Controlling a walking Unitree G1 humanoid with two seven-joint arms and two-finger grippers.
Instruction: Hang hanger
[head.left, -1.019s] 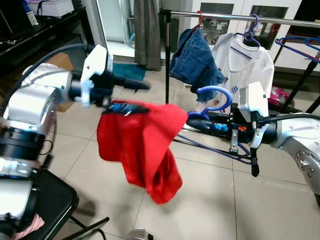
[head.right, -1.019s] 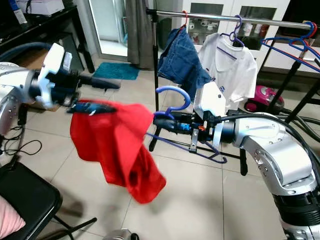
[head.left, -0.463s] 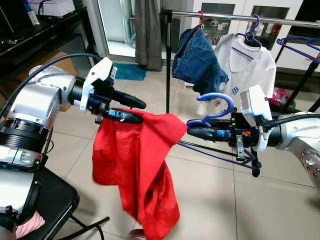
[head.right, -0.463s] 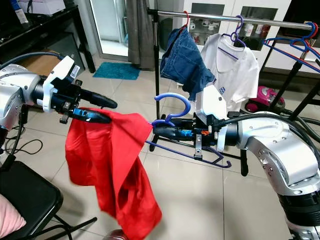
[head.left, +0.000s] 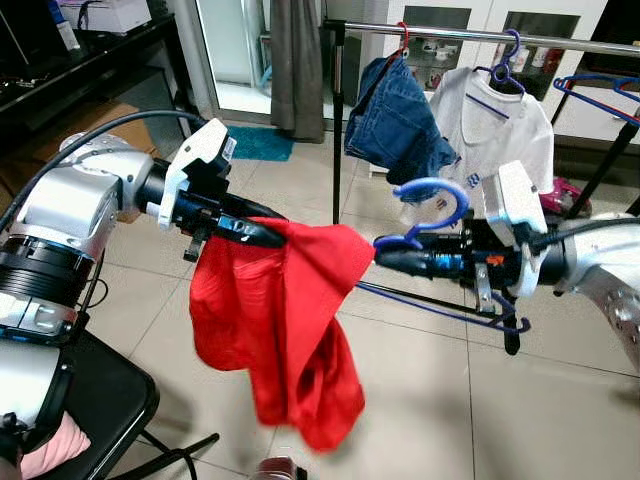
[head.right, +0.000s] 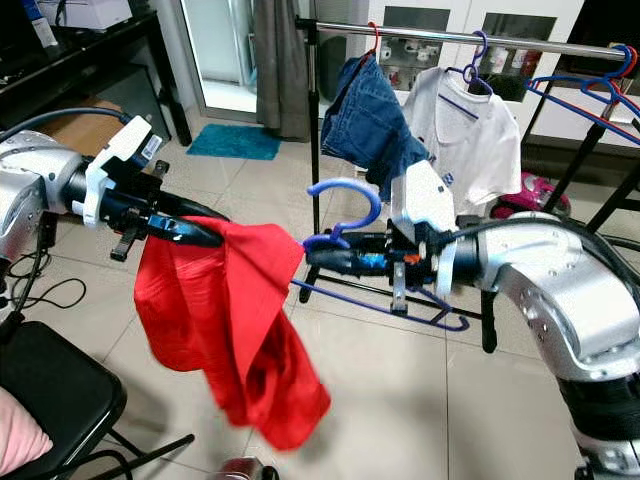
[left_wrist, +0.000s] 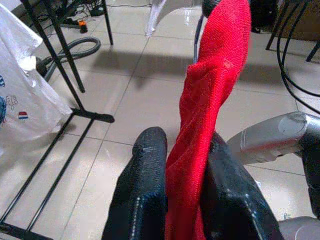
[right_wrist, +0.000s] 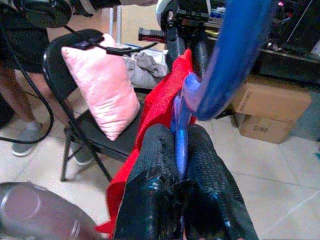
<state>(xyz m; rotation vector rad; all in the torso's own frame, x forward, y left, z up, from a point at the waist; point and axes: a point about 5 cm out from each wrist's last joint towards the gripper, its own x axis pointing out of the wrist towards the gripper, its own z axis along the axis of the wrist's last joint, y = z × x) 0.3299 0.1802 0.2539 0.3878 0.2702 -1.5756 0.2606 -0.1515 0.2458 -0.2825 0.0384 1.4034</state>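
Hanger (head.left: 432, 205), blue, was held in my right gripper (head.left: 385, 262), whose two black fingers were pressed together on its neck just below the hook; the hook curved upward above the fingertips and the lower bar trailed back under my right arm. A red garment (head.left: 285, 320) hung from the hanger's far end and draped down well clear of the tiled floor (head.left: 420, 400).

My left gripper (head.left: 262, 236) pinched the upper edge of that red cloth; in the left wrist view the fabric ran up between both fingers (left_wrist: 150, 165). The cloth's top edge was stretched between my two grippers, sagging slightly.

Beyond my right gripper stood the clothes rail (head.left: 450, 34), carrying blue denim shorts (head.left: 398, 125) on a red hanger, a white T-shirt (head.left: 485, 120) just beside them, and empty blue hangers (head.left: 600, 95) further along. The rail's black upright (head.left: 336, 110) stood between my grippers and behind them.

Below my left arm sat a black chair (head.left: 110, 400) with a pink cushion (right_wrist: 102, 87). Open floor lay beneath the hanging hem.
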